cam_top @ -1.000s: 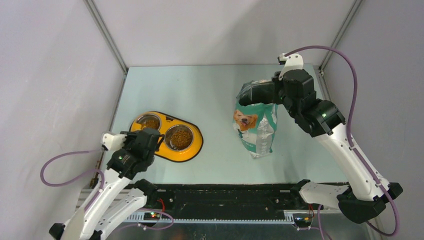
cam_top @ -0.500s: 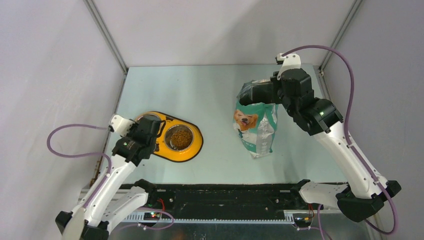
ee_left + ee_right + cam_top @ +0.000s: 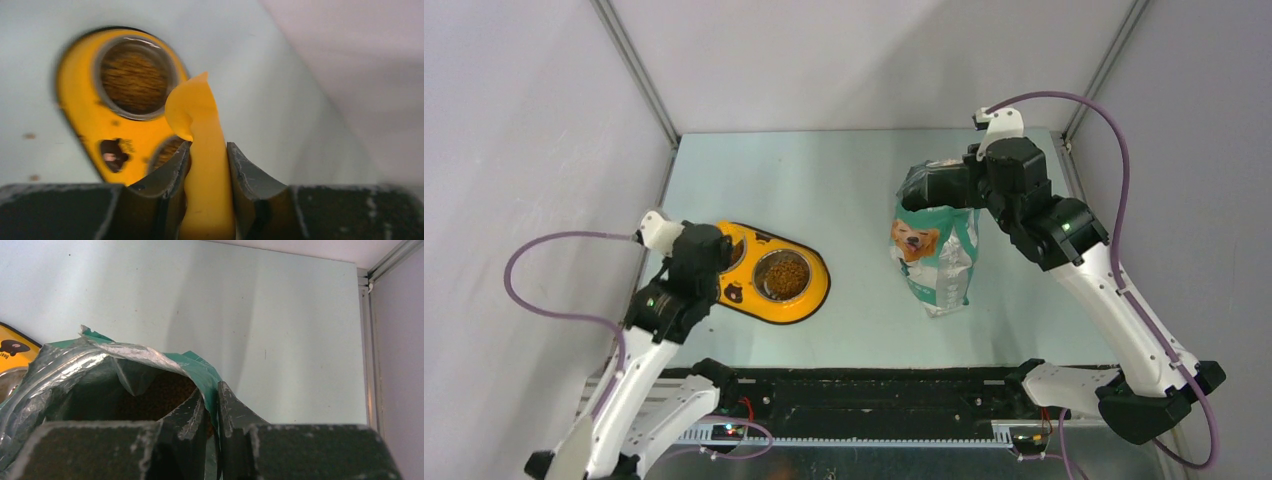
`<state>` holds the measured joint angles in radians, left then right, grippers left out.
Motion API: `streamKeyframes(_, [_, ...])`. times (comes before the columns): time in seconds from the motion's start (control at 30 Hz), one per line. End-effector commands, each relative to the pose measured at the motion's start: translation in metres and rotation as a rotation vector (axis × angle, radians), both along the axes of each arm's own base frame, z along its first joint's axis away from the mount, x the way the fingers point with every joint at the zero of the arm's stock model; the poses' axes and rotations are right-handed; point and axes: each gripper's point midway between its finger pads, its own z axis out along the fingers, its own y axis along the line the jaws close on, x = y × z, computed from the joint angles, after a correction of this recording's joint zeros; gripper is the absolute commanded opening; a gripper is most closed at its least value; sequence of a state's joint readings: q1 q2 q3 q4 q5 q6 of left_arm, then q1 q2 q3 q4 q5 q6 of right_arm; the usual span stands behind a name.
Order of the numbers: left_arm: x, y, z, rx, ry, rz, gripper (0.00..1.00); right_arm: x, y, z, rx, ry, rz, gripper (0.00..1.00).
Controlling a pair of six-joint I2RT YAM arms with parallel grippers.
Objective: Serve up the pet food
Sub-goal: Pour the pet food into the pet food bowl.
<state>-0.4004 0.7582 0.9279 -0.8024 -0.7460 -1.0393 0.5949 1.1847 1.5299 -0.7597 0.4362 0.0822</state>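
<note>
Brown, pebbly pet food (image 3: 785, 275) fills a round steel bowl (image 3: 758, 270) in the glossy yellow feeder (image 3: 817, 292). The left claw (image 3: 207, 157) clamps a smooth orange scoop (image 3: 192, 102), and the right claw (image 3: 212, 397) pinches the rim of the crinkled foil-lined bag (image 3: 939, 265).

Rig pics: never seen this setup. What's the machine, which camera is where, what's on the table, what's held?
These are two white robot arms bolted at the table's near edge, each ending in a two-finger gripper. The top view looks down from above and behind them. The other two views come from a camera on each wrist.

On the pale green table sit a yellow plastic feeder with two metal bowls, holding small brown kibble pellets, and an upright green-and-white dog-picture bag, open at the top.

The left gripper clamps an orange plastic scoop by the feeder. The right gripper pinches the bag's rim.
</note>
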Motion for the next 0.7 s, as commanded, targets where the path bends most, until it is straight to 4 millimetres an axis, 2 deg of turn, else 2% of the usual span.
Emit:
streamKeyframes(0.0, [0.012,-0.074,0.043,-0.204,-0.283,-0.405,0.0,0.001,-0.001,0.004,0.046,-0.028,-0.014,0.17])
streamKeyframes(0.03, [0.01,-0.085,0.049,-0.27,-0.334,-0.449,0.01,0.001,-0.001,0.006,0.056,-0.033,-0.016,0.17])
streamKeyframes(0.07, [0.012,-0.106,0.052,-0.341,-0.391,-0.538,0.01,0.0,0.0,0.005,0.069,-0.033,-0.017,0.17])
streamKeyframes(0.1, [0.014,-0.117,0.068,-0.423,-0.475,-0.57,0.0,-0.001,0.001,0.006,0.079,-0.036,-0.016,0.17])
streamKeyframes(0.13, [0.014,-0.129,0.051,-0.477,-0.447,-0.611,0.0,-0.001,0.002,0.006,0.091,-0.034,-0.013,0.17])
streamKeyframes(0.17, [0.019,-0.138,0.064,-0.556,-0.515,-0.63,0.0,-0.002,0.002,0.006,0.099,-0.037,-0.01,0.17])
streamKeyframes(0.2, [0.019,-0.149,0.05,-0.588,-0.495,-0.651,0.0,-0.002,0.004,0.006,0.107,-0.035,-0.008,0.17])
streamKeyframes(0.27, [0.024,-0.167,0.044,-0.639,-0.48,-0.668,0.0,-0.003,0.004,0.006,0.116,-0.036,-0.01,0.17])
streamKeyframes(0.3, [0.03,-0.177,0.035,-0.624,-0.443,-0.68,0.0,-0.003,0.005,0.006,0.116,-0.036,-0.011,0.17])
streamKeyframes(0.33, [0.028,-0.188,0.039,-0.617,-0.434,-0.701,0.0,-0.004,0.005,0.006,0.118,-0.036,-0.012,0.16])
streamKeyframes(0.37, [0.035,-0.197,0.024,-0.587,-0.371,-0.697,0.0,-0.004,0.005,0.007,0.118,-0.038,-0.012,0.16])
streamKeyframes(0.4, [0.037,-0.205,0.029,-0.576,-0.369,-0.703,0.0,-0.005,0.005,0.006,0.117,-0.038,-0.012,0.16])
streamKeyframes(0.43, [0.043,-0.211,0.016,-0.556,-0.33,-0.697,0.0,-0.005,0.004,0.007,0.118,-0.039,-0.013,0.16])
streamKeyframes(0.57, [0.058,-0.234,-0.006,-0.584,-0.324,-0.657,0.02,-0.005,0.007,0.009,0.131,-0.055,0.002,0.16])
streamKeyframes(0.6, [0.059,-0.244,-0.02,-0.587,-0.296,-0.657,0.03,-0.004,0.008,0.01,0.138,-0.06,0.008,0.15])
streamKeyframes(0.63, [0.064,-0.245,-0.023,-0.576,-0.292,-0.62,0.04,-0.005,0.011,0.009,0.145,-0.055,0.024,0.15])
streamKeyframes(0.67, [0.063,-0.254,-0.043,-0.553,-0.23,-0.61,0.06,-0.005,0.012,0.01,0.153,-0.06,0.029,0.15])
